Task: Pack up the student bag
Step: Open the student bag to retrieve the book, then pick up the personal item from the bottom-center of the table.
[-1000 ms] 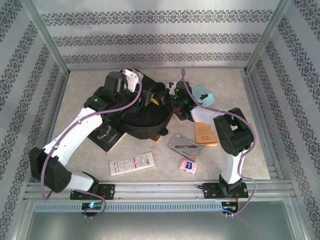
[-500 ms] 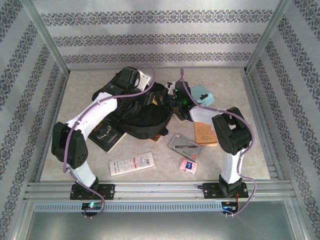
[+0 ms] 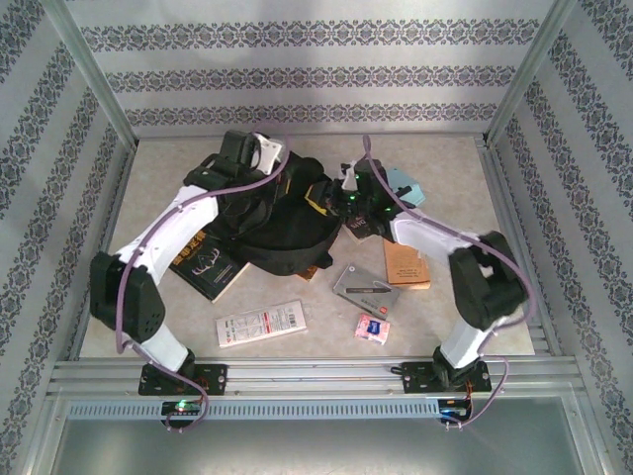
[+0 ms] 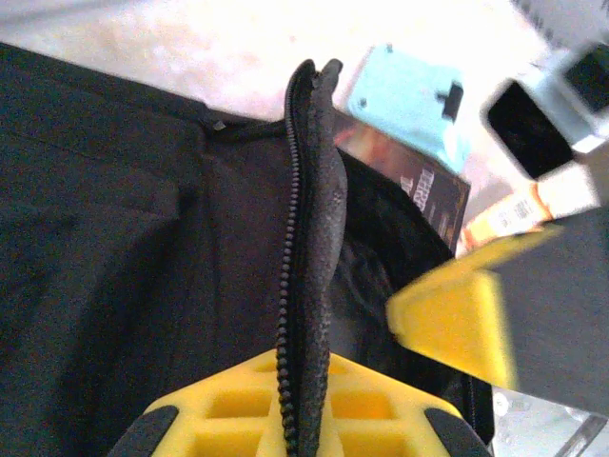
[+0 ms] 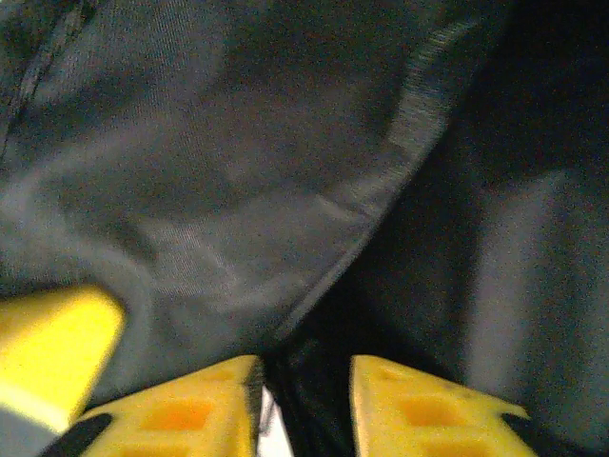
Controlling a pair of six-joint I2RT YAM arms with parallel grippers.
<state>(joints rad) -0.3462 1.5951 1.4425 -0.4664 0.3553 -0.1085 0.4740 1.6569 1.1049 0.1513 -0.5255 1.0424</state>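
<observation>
The student bag (image 3: 272,226), a large black fabric backpack, lies in the middle of the table. My left gripper (image 3: 302,195) reaches over its top from the left. In the left wrist view the left gripper (image 4: 304,386) is shut on the bag's raised zip edge (image 4: 309,190), and the bag's mouth gapes dark beside it. My right gripper (image 3: 344,201) meets the bag from the right. In the right wrist view the right gripper (image 5: 304,386) has its jaws apart, with a fold of the bag's black fabric (image 5: 238,190) between them.
A dark book (image 3: 206,265) lies left of the bag. A light blue case (image 3: 404,185) and a brown notebook (image 3: 406,265) lie to its right. A grey flat case (image 3: 361,286), a pink eraser (image 3: 373,328) and a white card (image 3: 261,324) lie near the front.
My left gripper has closed on the bag's zip edge and the left arm's elbow has swung right. My right gripper's jaws have parted, and its elbow has shifted right.
</observation>
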